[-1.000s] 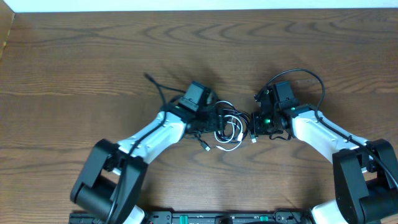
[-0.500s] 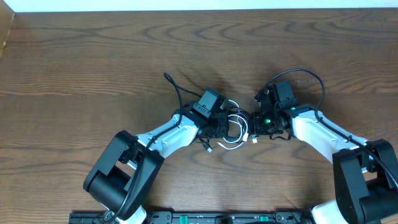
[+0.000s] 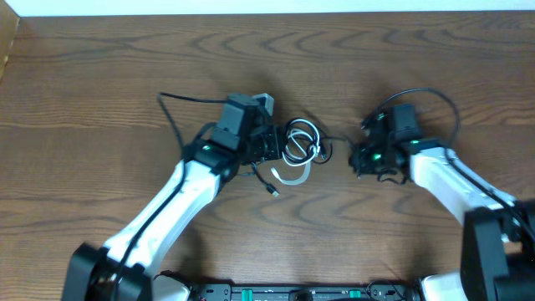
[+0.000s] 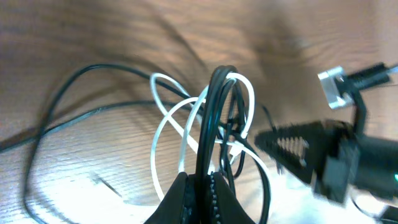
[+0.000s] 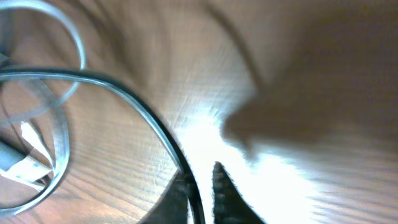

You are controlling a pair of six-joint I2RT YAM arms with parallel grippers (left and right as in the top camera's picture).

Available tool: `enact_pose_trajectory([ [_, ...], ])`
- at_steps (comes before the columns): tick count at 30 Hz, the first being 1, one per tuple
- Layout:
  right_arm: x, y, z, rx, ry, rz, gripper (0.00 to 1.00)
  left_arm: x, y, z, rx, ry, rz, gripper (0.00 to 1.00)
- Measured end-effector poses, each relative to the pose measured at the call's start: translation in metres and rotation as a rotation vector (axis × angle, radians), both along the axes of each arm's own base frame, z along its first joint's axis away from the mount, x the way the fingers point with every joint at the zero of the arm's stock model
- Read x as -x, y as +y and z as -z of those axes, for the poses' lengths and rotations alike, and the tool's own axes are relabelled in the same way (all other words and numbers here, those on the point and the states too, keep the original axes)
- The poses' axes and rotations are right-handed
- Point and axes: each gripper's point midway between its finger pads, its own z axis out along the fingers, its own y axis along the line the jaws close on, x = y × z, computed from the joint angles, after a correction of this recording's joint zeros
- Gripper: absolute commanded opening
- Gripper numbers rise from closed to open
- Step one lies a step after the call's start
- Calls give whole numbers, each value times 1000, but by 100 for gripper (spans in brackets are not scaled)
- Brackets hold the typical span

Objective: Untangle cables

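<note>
The cables hang tangled from my left gripper above the table's middle: a black cable (image 3: 294, 134) coiled in small loops and a white cable (image 3: 290, 176) curving beneath it. My left gripper (image 3: 264, 145) is at the bundle's left side, shut on the black loops (image 4: 214, 99), with white loops (image 4: 163, 118) hanging around them. My right gripper (image 3: 359, 157) sits to the right of the bundle. One black strand (image 5: 124, 93) runs between its fingers (image 5: 224, 190), resting against the left one. These jaws stand slightly apart, with a bright gap beside the strand. A white plug (image 5: 18, 165) shows at the left of the right wrist view.
Thick black arm cables arch over the wood behind the left arm (image 3: 174, 109) and the right arm (image 3: 428, 96). A loose black plug end (image 3: 272, 191) lies just in front of the bundle. The table's pale back edge (image 3: 267, 7) runs along the top.
My left gripper reached into the bundle, shut on the black loops and pulled back left and away. My right arm shifted right, its jaws parting slightly, and a black strand now stretches between the grippers.
</note>
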Motion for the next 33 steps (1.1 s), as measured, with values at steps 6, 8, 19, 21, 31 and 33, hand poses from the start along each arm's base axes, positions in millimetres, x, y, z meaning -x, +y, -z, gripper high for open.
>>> enact_pose_trajectory([
  [6,-30,-5,-71,-99,-228,7,47,12,-7,-34,95,-43,55,8],
  [8,-27,7,-91,-168,-275,-45,47,15,-10,-40,119,-47,76,8],
  [19,-5,48,-106,-296,-285,-233,46,21,-30,-64,243,-88,186,8],
  [21,1,55,-105,-298,-284,-272,44,23,-32,-67,259,-91,201,8],
  [31,-11,54,-97,-157,-352,-273,39,44,-53,-100,425,-130,387,8],
  [33,-20,52,-101,-139,-394,-263,33,50,-55,-104,452,-125,423,8],
])
